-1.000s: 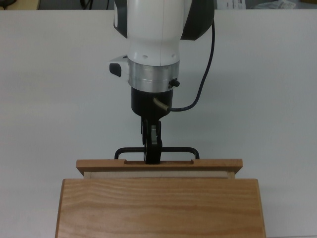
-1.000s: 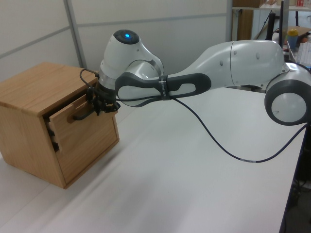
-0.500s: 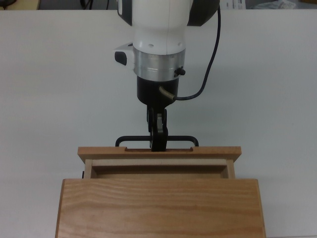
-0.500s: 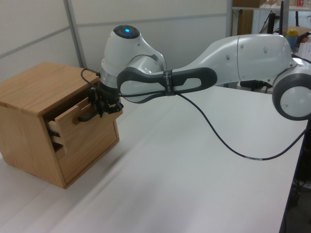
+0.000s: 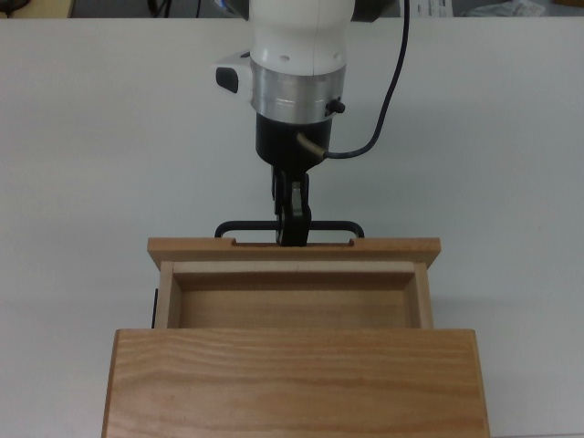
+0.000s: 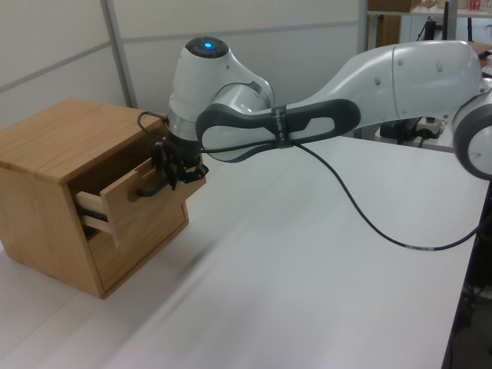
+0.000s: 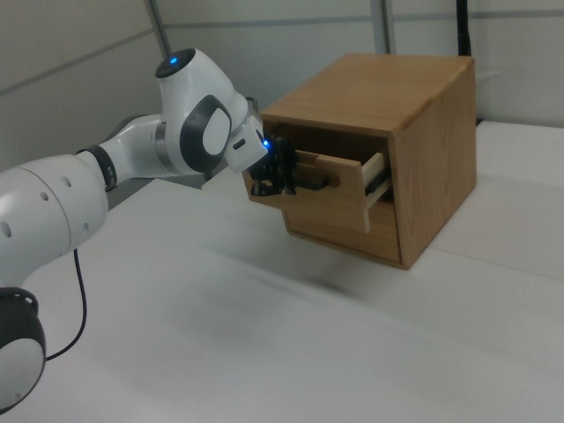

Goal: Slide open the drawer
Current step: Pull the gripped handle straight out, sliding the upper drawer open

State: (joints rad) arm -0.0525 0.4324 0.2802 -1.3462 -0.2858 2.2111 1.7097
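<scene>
Bright, even indoor light gives soft, faint shadows on the white table [image 6: 307, 269], without glare.

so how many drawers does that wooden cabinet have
1: the drawer sits partly pulled out of the cabinet, below its top, gripper on the handle. The panel below shows no handle.

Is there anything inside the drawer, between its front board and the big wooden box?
No. In the top view the drawer shows only its bare wooden floor between the front panel and the cabinet. The gripper holds the handle outside.
</scene>
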